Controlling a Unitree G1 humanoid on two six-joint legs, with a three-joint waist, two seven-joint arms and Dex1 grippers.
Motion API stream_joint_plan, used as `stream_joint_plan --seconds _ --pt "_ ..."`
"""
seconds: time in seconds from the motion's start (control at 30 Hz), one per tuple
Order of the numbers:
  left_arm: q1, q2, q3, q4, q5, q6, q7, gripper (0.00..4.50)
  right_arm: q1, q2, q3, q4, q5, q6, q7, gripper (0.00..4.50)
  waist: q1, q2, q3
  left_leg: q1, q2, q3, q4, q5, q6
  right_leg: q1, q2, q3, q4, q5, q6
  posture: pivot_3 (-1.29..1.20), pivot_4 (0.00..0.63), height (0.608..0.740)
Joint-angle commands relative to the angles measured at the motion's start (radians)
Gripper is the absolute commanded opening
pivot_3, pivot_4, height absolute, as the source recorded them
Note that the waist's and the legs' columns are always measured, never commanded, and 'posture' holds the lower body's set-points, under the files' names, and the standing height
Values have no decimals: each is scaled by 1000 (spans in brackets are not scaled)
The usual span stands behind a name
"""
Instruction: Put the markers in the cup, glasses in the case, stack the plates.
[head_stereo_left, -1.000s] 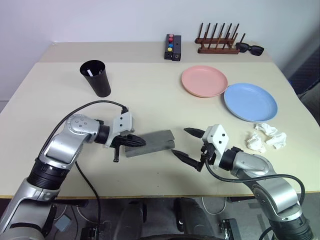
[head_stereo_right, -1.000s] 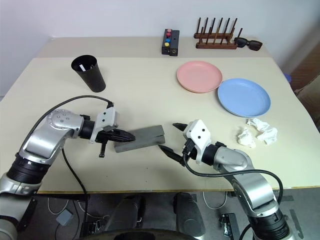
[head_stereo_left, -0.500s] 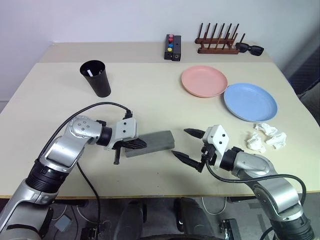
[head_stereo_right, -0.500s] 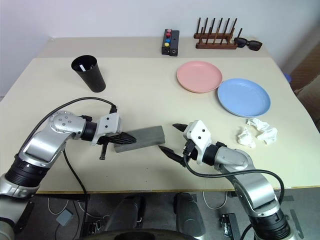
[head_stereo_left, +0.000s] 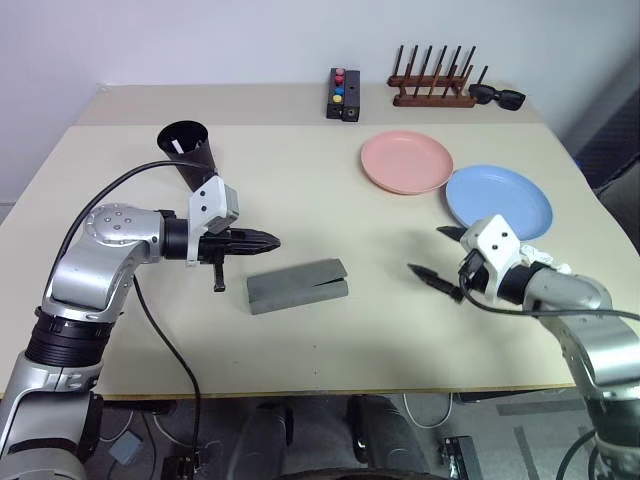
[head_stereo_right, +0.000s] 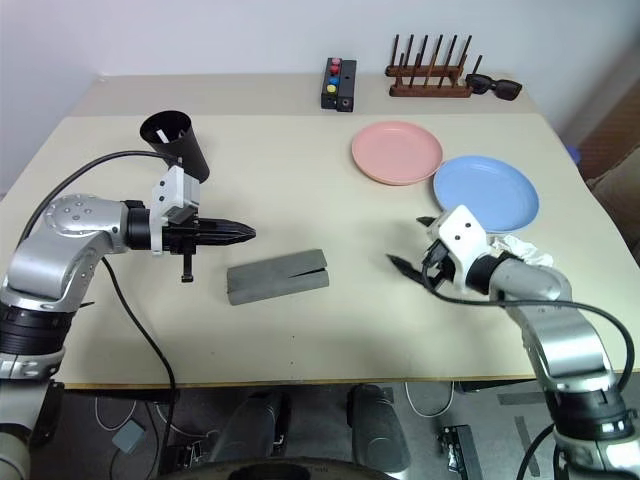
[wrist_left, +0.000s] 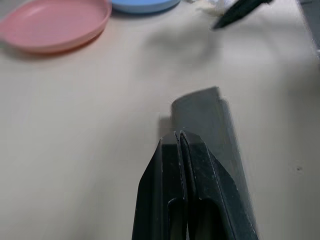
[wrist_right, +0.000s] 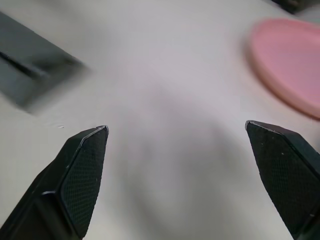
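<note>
**Both grippers off the case, nothing held**

L gripper (head_stereo_left: 268, 240): fingers pressed tight together, empty, tip pointing toward R side. Case (head_stereo_left: 298, 286) lies closed on table (head_stereo_left: 300, 180) just below/ahead of that tip, not touching. Cup (head_stereo_left: 190, 152) sits behind L gripper, close by its wrist.

R gripper (head_stereo_left: 440, 254): fingers spread wide, empty, well apart from case. Blue plate (head_stereo_left: 498, 200) just behind it, pink plate (head_stereo_left: 408, 162) further back, side by side, not stacked. Crumpled paper (head_stereo_right: 520, 245) right beside R wrist.
</note>
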Motion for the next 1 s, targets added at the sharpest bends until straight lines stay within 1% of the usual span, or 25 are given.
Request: stream_joint_plan --seconds 0.03,0.2,0.33,0.53,0.63,0.73,0.83,1.0 --pt "3 -7 10 5 26 -32 44 22 -87 1 30 142 -86 -92 -22 4500 0 0 0 0 0 1 0 0 0 0 0 0 0 0 0 0 150 735" --pt "29 -43 5 -2 27 -17 95 22 -269 23 91 445 -203 -216 -69 4500 -3 0 0 0 0 3 0 0 0 -1 0 1 0 0 0 0 150 735" --pt "43 -52 3 -3 30 -18 120 22 -449 70 142 696 -274 -338 -85 4500 -10 1 0 0 0 4 -1 0 0 -2 0 1 0 0 0 0 150 735" --pt "51 -48 11 4 26 -13 138 22 -683 144 249 1075 -408 -588 -113 4500 -27 1 0 0 0 3 -1 0 0 -2 -1 1 1 1 0 0 150 735" --pt "66 -32 22 -4 19 -2 132 22 -771 178 277 1222 -452 -669 -138 4500 -28 1 1 -1 0 3 -2 0 0 -3 -1 1 1 1 0 0 150 735" --pt "93 -12 34 -58 -26 34 105 22 -841 207 299 1331 -489 -721 -161 4500 -30 1 1 -1 0 2 -3 0 0 -4 -1 2 1 1 0 0 150 735" --pt "116 1 27 -129 -67 78 87 22 -888 225 316 1399 -524 -751 -184 4500 -30 1 1 -2 0 2 -3 0 0 -5 -1 3 1 1 0 0 150 735" --pt "124 -23 -56 -218 -23 80 127 22 -918 246 312 1433 -537 -788 -196 4500 -27 1 1 -1 0 1 -3 0 0 -4 -1 3 1 1 0 0 150 735"
